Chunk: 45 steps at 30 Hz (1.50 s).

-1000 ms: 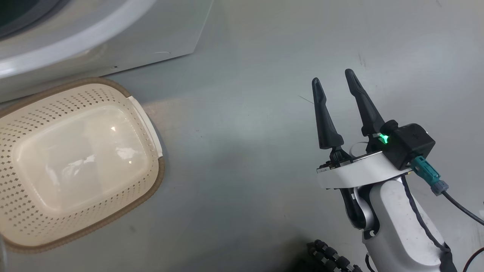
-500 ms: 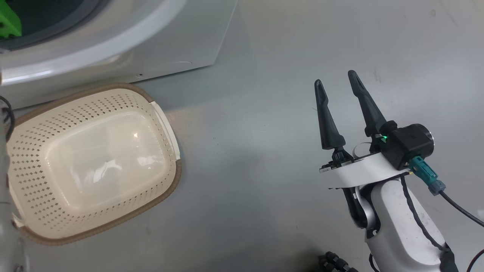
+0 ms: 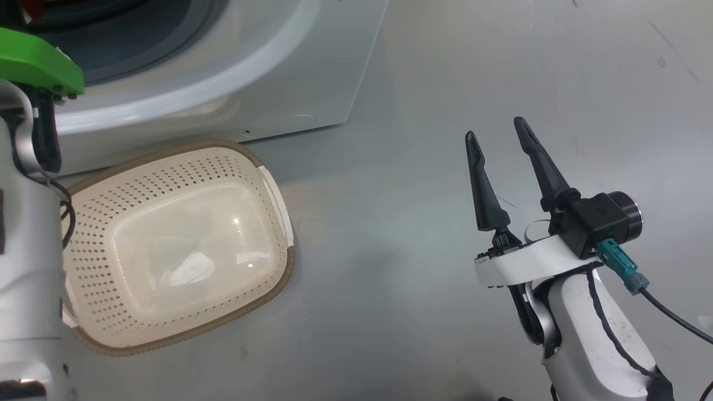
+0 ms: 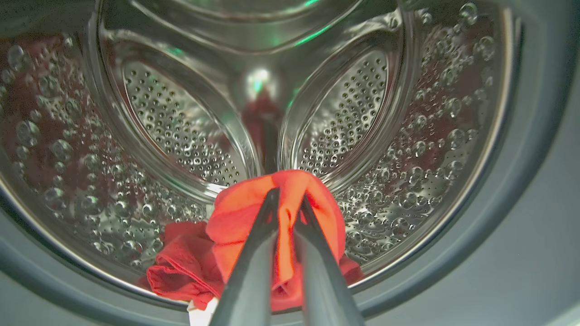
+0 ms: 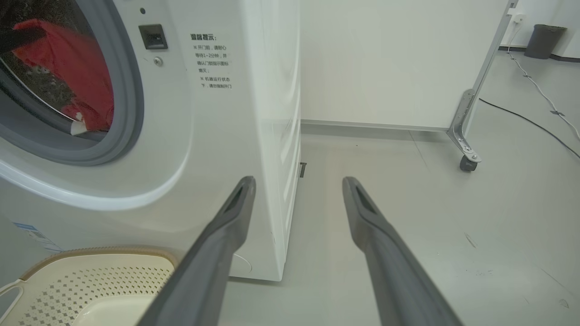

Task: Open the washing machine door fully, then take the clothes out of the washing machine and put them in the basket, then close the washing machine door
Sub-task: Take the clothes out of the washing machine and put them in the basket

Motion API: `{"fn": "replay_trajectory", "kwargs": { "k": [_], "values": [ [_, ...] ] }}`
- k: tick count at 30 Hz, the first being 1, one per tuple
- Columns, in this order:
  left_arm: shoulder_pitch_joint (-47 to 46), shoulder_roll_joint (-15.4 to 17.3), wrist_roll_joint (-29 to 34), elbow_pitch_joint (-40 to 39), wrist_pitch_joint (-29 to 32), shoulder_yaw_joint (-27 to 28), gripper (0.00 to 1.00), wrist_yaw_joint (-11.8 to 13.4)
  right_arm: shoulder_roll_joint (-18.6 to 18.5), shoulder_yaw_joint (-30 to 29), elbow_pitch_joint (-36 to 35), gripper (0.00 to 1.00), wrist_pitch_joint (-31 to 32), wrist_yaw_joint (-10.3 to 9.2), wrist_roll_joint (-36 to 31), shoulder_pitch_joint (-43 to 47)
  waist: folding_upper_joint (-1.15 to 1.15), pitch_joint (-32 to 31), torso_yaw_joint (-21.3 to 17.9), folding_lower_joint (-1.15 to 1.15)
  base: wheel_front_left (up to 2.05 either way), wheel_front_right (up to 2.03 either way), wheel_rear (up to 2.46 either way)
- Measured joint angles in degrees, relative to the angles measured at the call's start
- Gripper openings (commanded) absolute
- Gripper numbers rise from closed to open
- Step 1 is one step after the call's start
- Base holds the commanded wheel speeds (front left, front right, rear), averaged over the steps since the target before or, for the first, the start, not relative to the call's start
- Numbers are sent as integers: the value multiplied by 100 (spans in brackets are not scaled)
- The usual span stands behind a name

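Head camera has panned; the basket (image 3: 184, 153), empty, sits just before the washing machine (image 3: 289, 83) for a short drop. I have the left claw (image 4: 289, 195) pinching the red garment (image 4: 235, 217) in the drum (image 4: 181, 122); right claw (image 3: 494, 129) spread, idle.

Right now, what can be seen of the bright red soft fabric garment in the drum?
The bright red soft fabric garment lies crumpled in folds at the front lip of the perforated steel drum, one part raised in a peak. The left gripper is shut on that peak, fabric pinched between its fingers. A small white tag shows at its lower edge.
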Motion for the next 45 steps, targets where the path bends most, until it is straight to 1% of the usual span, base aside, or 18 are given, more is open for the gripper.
{"fn": "replay_trajectory", "kwargs": {
  "k": [6,10,13,15,19,25,29,33,36,40,44,45],
  "values": [
    [579,-36,135,-246,-454,-130,0,-1,-3,-45,96,100,0,24,-85,126,0,-261,143,0,0,0,0],
    [911,-59,147,-385,-470,-165,0,-1,-4,-113,141,100,0,25,-116,226,0,-415,203,0,0,0,0],
    [1189,-144,179,-567,-480,-179,0,4,-8,-182,180,100,0,27,-123,333,0,-580,263,0,0,0,0],
    [1351,-211,183,-715,-522,-179,0,30,-12,-226,208,100,0,69,-124,404,0,-695,302,0,0,0,0],
    [1645,-270,188,-1026,-527,-177,0,59,-16,-305,244,100,0,69,-126,560,0,-932,377,0,0,0,0],
    [1954,-431,189,-1562,-532,-111,0,164,-45,-420,285,100,1,75,-176,793,0,-1279,493,0,0,0,0],
    [2094,-477,190,-1982,-547,-83,0,198,-58,-488,291,100,0,80,-176,925,0,-1488,576,0,0,0,0],
    [2248,-500,240,-2413,-572,-51,0,245,-55,-498,302,100,1,126,-177,1022,0,-1678,648,0,0,0,0],
    [2379,-506,292,-2716,-573,-12,0,263,-54,-501,298,100,1,170,-181,1061,0,-1788,692,0,0,0,0],
    [2681,-548,292,-3041,-575,-10,0,312,-52,-514,256,100,0,176,-193,1072,0,-1879,729,0,0,0,0],
    [3066,-597,291,-3122,-576,-79,0,314,-52,-545,234,100,1,203,-234,1123,0,-1903,748,0,0,0,0],
    [3162,-620,291,-3134,-576,-111,0,359,-52,-565,218,100,0,222,-234,1150,0,-1903,756,0,0,0,0]
  ]
}}
